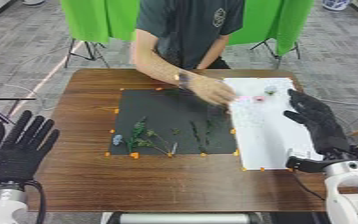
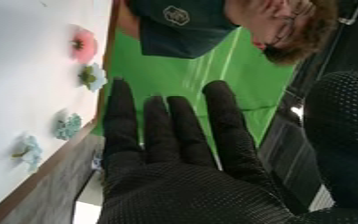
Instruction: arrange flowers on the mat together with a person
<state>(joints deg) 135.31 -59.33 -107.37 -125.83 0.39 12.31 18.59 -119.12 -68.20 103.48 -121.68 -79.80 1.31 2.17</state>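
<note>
Brown table [image 1: 158, 182], white sheet [image 1: 278, 142] on top. Pink flower [image 1: 259, 99]: far part of sheet, leftward of your right hand [image 1: 317, 118] (nearer than your left hand [image 1: 14, 154]). Right hand at sheet's right edge, fingers straight, empty.

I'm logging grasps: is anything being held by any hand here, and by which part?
The robot's left hand and right hand are open and hold nothing. Whether the person's hand holds anything cannot be told.

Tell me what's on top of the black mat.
On the black mat lie several green stems and a small blue flower near its near left corner. The person's hand covers part of the far right edge; anything beneath cannot be seen.
</note>
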